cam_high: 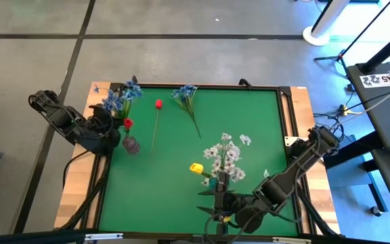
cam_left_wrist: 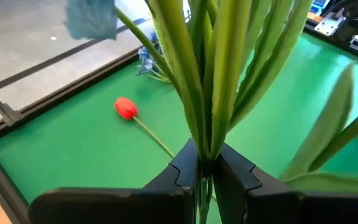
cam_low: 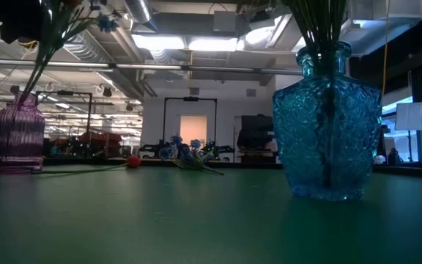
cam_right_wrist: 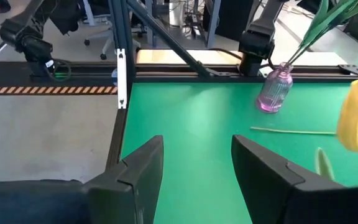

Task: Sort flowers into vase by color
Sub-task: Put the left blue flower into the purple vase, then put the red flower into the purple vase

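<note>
My left gripper (cam_left_wrist: 204, 171) is at the table's far left, shut on a blue-blossom sprig (cam_high: 117, 99) beside the pink vase (cam_high: 131, 144). A red tulip bud (cam_high: 128, 124) stands over that vase. In the low view, stalks slant down into the pink vase's neck (cam_low: 26, 99). Another red tulip (cam_high: 158, 104) and a second blue sprig (cam_high: 185, 94) lie flat on the green mat. White sprigs (cam_high: 225, 154) and a yellow tulip (cam_high: 196, 168) stand in the teal vase (cam_low: 328, 125). Just on the near side of the teal vase, my right gripper (cam_right_wrist: 197, 168) is open and holds nothing. My left gripper pinches the blue sprig's bunched green stalks (cam_left_wrist: 205, 149) between its two fingers, which lie across the stalks. The stalks and leaves fan out beyond the fingers toward the blossoms (cam_left_wrist: 92, 18). The sprig is held above the mat; its lower end is hidden by the gripper.
A black frame (cam_high: 181, 87) and wooden edges border the green mat. The mat's middle lies bare between the two vases. Cables and equipment stand off the table to the right.
</note>
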